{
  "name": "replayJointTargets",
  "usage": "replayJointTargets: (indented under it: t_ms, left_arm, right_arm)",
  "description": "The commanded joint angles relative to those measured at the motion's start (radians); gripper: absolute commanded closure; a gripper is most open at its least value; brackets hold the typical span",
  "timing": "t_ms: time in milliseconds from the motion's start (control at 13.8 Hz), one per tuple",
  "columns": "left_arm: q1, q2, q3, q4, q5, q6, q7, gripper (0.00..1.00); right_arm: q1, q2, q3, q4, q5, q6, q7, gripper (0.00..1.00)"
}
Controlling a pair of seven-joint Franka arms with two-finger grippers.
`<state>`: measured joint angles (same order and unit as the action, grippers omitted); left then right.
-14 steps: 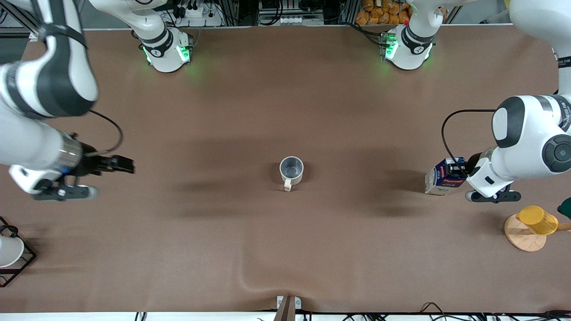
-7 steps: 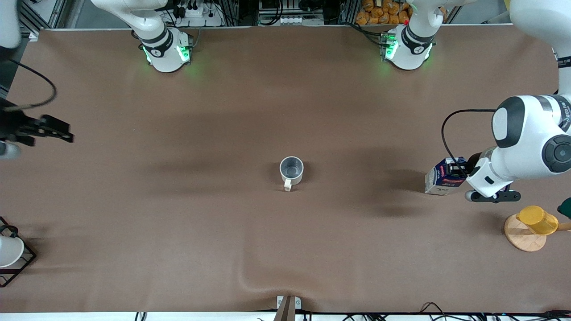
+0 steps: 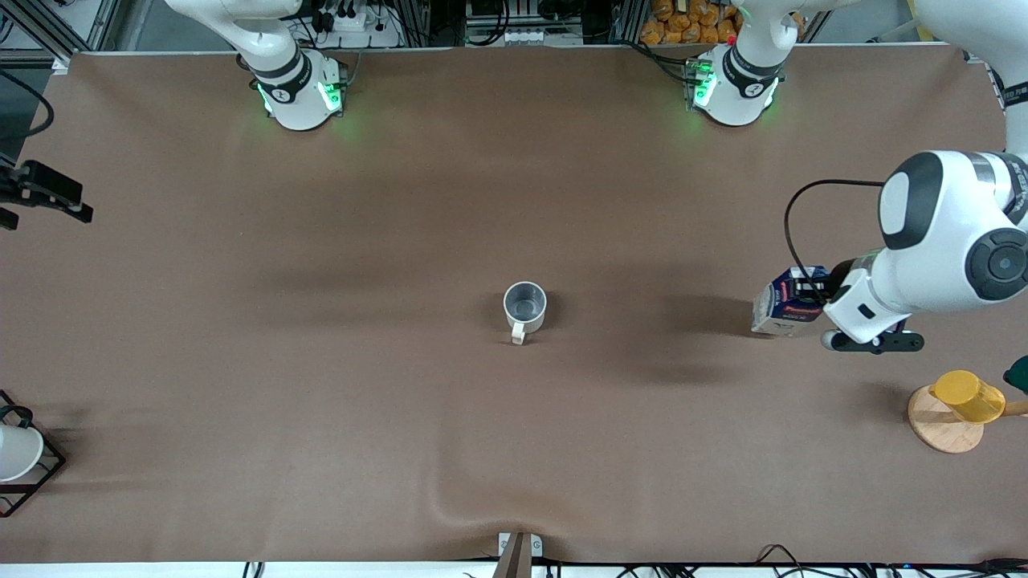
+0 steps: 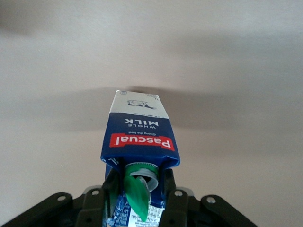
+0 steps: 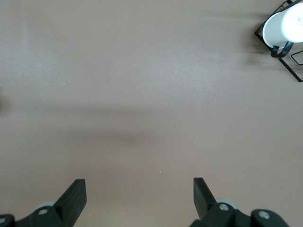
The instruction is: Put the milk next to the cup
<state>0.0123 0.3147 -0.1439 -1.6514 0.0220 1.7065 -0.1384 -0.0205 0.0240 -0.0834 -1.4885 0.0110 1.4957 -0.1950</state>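
A: Where is the milk (image 3: pixel 783 311) at this moment?

B: In the left pincer (image 4: pixel 137 187), up over the desk (image 3: pixel 401 241) toward the left arm's end. The pincer's fingers (image 4: pixel 112 185) are pressed in on the carton's gabled top, one on each side of the green cap (image 4: pixel 137 189). In the left wrist view the carton hangs away from the camera with a shadow on the cloth under it, so I judge it lifted off the surface, not resting.

A: Why grip it at the top?

B: Probably because the folded ridge there is narrow enough for two fingers to squeeze, and the flat base stays free for setting it down upright.

A: And the cup (image 3: pixel 525 309)?

B: It stands alone near the middle of the desk, well apart from the carton, its handle turned toward the front camera. The ground beside it toward the left arm's end is bare, which looks like the natural spot for the milk.

A: What about the other arm?

B: The right pincer (image 5: pixel 139 194) waits at the right arm's end of the desk, fingers spread wide with nothing between them. It sits near a white cup (image 5: pixel 284 26) in a black wire rack (image 5: pixel 296 61), clear of the carry path. A yellow cup (image 3: pixel 968 395) hangs on a wooden mug stand near the carton, nearer the front camera, and plays no part.
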Motion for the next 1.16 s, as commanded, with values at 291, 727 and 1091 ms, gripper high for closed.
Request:
replayJointTargets:
  t_ms: [291,727,1091]
  left_arm:
    - [-0.005,-0.005,-0.261,0.033,0.007,-0.068,-0.321,0.68]
    - [-0.067,0.026,-0.396,0.056,-0.04,-0.065,-0.489,0.68]
    - [-0.17,0.073,-0.396,0.077,-0.071,0.001,-0.518,0.68]
  right_arm:
    - [-0.013,-0.032,-0.001,-0.032,-0.016,-0.008,-0.006,0.0]
    - [-0.006,-0.027,0.007,-0.024,-0.016,-0.078,-0.009,0.0]
    - [0.007,-0.026,0.023,-0.015,-0.043,-0.104,-0.006,0.0]
